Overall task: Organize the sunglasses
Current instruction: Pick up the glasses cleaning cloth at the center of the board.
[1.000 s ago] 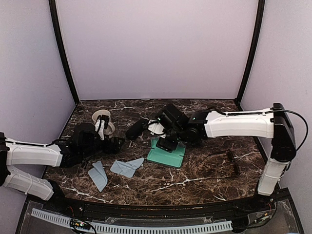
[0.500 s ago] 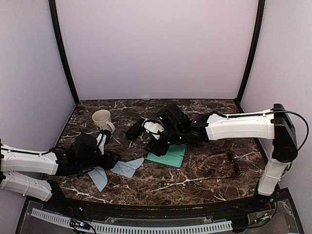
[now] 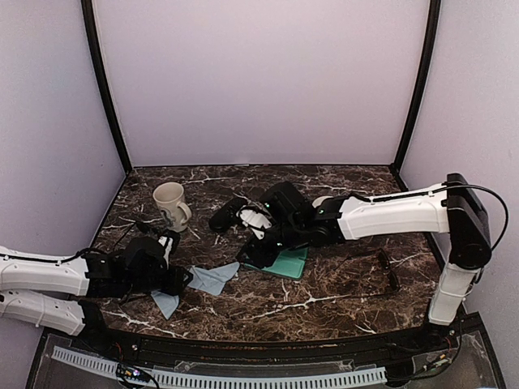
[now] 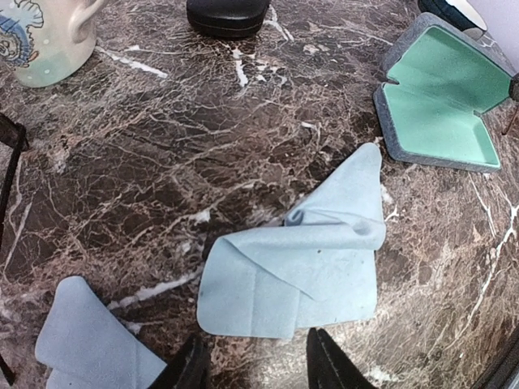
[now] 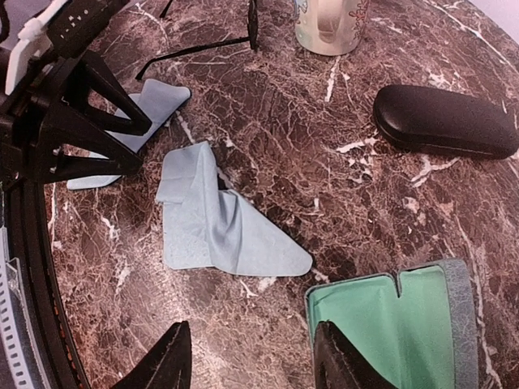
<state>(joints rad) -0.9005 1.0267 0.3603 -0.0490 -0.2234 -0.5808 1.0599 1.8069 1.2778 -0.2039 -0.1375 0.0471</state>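
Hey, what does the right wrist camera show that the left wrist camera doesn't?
Right wrist only: the whole black glasses case, a pair of sunglasses by the mug (at most a dark sliver in the other view), and the open fingers of the right gripper. Left wrist only: the smaller blue cloth with nothing over it; in the right wrist view the left gripper overlaps it. Both: the mug, the folded blue cloth, the open case with green lining, the marble table.

You see a cream mug [image 3: 169, 203] at the worktop's [image 3: 340, 292] far left, a shut black case [image 3: 227, 215] near it, an open green-lined case [image 4: 442, 105], and two pale-blue cloths [image 4: 304, 259] [image 4: 85, 340], one folded over.
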